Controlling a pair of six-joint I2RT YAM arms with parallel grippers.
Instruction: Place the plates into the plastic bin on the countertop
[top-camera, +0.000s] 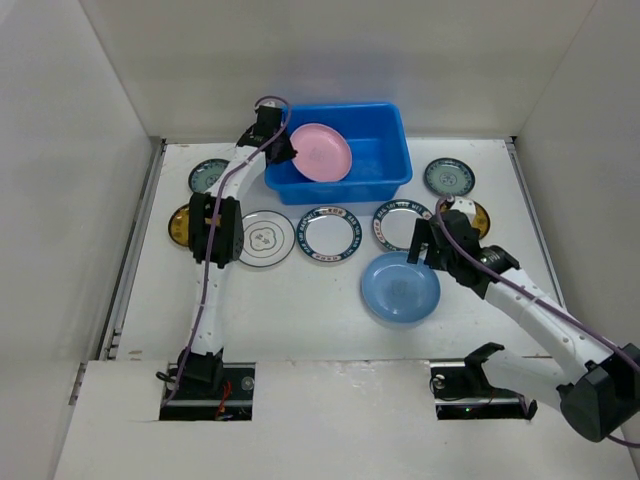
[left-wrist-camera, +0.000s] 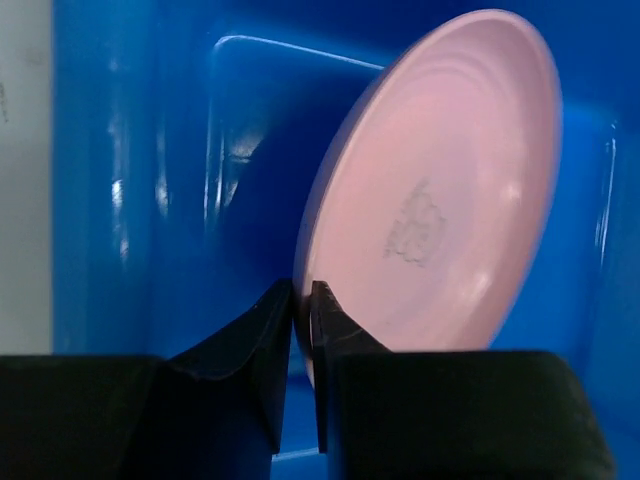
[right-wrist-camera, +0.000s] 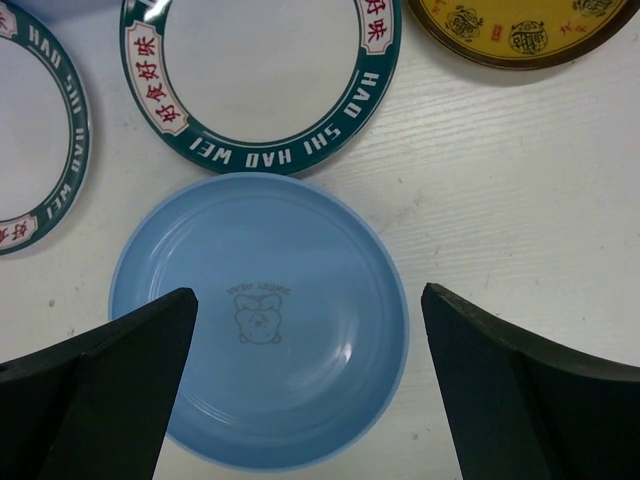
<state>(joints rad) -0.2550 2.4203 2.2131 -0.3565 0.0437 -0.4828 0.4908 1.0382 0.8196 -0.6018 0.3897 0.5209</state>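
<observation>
Left wrist view: the left claw (left-wrist-camera: 302, 300) is pinched tight on the bare rim of the pink plate (left-wrist-camera: 440, 200), held tilted on edge inside the plastic bin (left-wrist-camera: 130, 200); so thin a hold could slip, dropping it askew. The right claw (right-wrist-camera: 308, 300) gapes wide above the blue plate (right-wrist-camera: 300, 250) on the bench (right-wrist-camera: 500, 200).

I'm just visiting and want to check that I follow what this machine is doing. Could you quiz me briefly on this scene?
1. True or false: the left pincer grips the pink plate by its rim.
2. Which colour of plate lies under the open right pincer? A yellow, B blue, C pink.
3. Fill in: the plastic bin is coloured ____.
Key: 1 true. 2 B, the blue plate. 3 blue.
</observation>
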